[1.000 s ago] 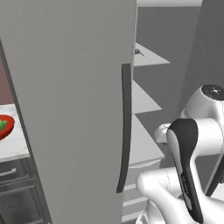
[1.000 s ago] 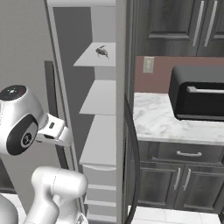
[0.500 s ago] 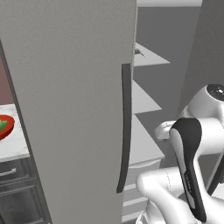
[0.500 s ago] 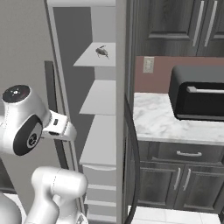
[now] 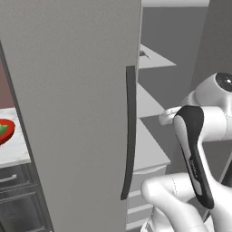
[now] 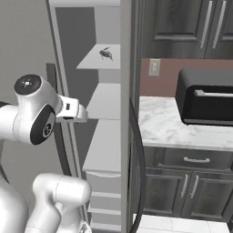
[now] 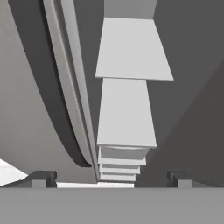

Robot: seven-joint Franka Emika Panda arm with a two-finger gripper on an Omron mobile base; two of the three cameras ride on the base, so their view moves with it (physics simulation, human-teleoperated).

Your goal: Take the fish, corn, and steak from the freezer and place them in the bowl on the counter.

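Partly hidden or hard to read:
- bowl (image 5: 4, 134), red, cut by the left edge of the left base view but not covered on its right by the open door; green shape inside, too little showing to name.
- counter (image 5: 14, 152), white marble under the bowl, a narrow strip visible beside the door.
- small dark item (image 6: 106, 53) on the top shelf, too small to identify.
- freezer drawers (image 6: 105, 190), low in the cabinet, partly behind the arm (image 5: 194, 149) in both base views.
- black appliance (image 6: 205, 102) on the marble top right of the freezer, cut by the frame edge.

Changed against half a second and one second ago:
- hand end of the arm higher and further toward the shelves (image 6: 107, 145).
- bowl, door, shelves and appliance in the same places; base not driven.

Orientation:
- freezer (image 5: 77, 90) upright, long axis vertical; door swung open, outer face toward the left base camera.
- door handle (image 5: 130, 136), dark, long axis vertical, slightly bowed.
- shelves level, stacked one above another, running back into the cabinet.

Gripper (image 7: 111, 181): spread wide, fingertips (image 7: 43, 178) far apart at the bottom of the hand view, nothing between them; aimed along the shelf stack inside the freezer, touching nothing.

Bowl location: on the counter, left of the freezer door, well apart from the gripper.
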